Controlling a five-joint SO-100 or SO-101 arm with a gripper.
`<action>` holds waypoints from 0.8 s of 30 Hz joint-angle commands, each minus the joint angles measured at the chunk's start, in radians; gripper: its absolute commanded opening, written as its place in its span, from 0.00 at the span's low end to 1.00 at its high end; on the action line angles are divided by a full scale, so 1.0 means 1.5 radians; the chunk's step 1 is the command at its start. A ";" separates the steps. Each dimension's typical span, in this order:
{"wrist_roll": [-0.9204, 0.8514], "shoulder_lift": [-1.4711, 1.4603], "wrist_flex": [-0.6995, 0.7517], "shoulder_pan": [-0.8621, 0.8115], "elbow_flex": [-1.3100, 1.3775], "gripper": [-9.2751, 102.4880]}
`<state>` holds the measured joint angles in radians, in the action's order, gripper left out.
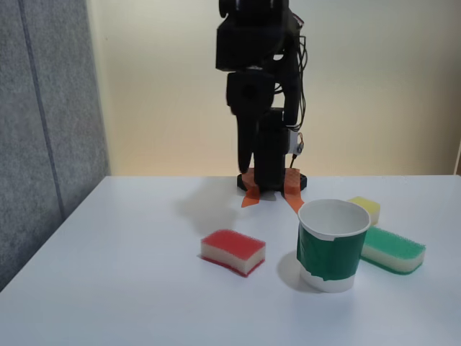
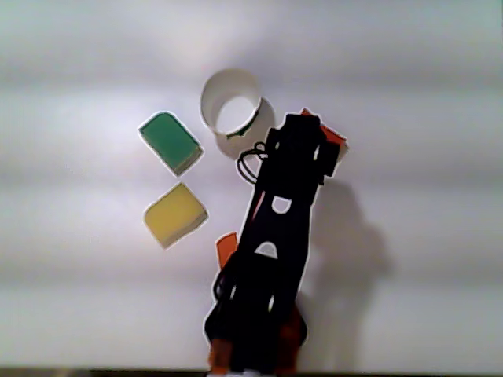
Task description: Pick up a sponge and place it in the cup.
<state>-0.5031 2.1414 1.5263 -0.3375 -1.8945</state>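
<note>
1. In the fixed view I see the sponge (image 1: pixel 233 251), red on top with a cream middle, lying flat on the white table (image 1: pixel 130 288). It sits at about 9 o'clock from the cup (image 1: pixel 332 245), near it but with bare table between them.
2. The cup stands upright, white with a dark green band and an open white mouth. I see nothing inside it in the view from above (image 2: pixel 229 102).
3. In the fixed view a green-topped sponge (image 1: pixel 392 249) lies at about 3 o'clock from the cup, partly behind it. A small yellow sponge (image 1: pixel 367 209) lies at about 1 o'clock from the cup, just beside the green one.
4. From above, the green sponge (image 2: pixel 170 141) is at about 8 o'clock from the cup, and the yellow sponge (image 2: pixel 174 214) at about 6 o'clock from the green one, apart from it.
5. The black arm (image 1: pixel 259 94) stands folded at the far edge of the table, at about 12 o'clock from the red sponge and well apart from it. Orange tape (image 1: pixel 292 189) marks its base.
6. From above, the arm (image 2: pixel 271 259) covers part of the table, its upper end just beside the cup at about 4 o'clock. A small red and cream corner (image 2: pixel 336 140) shows past it; I judge that to be the red sponge.
7. The claw: I cannot tell from either view whether it is spread or pressed together. Nothing is seen pinched in it.
</note>
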 commanded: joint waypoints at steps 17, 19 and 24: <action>-0.126 -0.270 -0.072 -0.064 0.172 0.08; -0.132 -0.286 -0.089 -0.065 0.175 0.08; -0.131 -0.304 -0.145 -0.062 0.163 0.08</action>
<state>-0.6980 1.6644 1.3269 -0.4234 -1.6720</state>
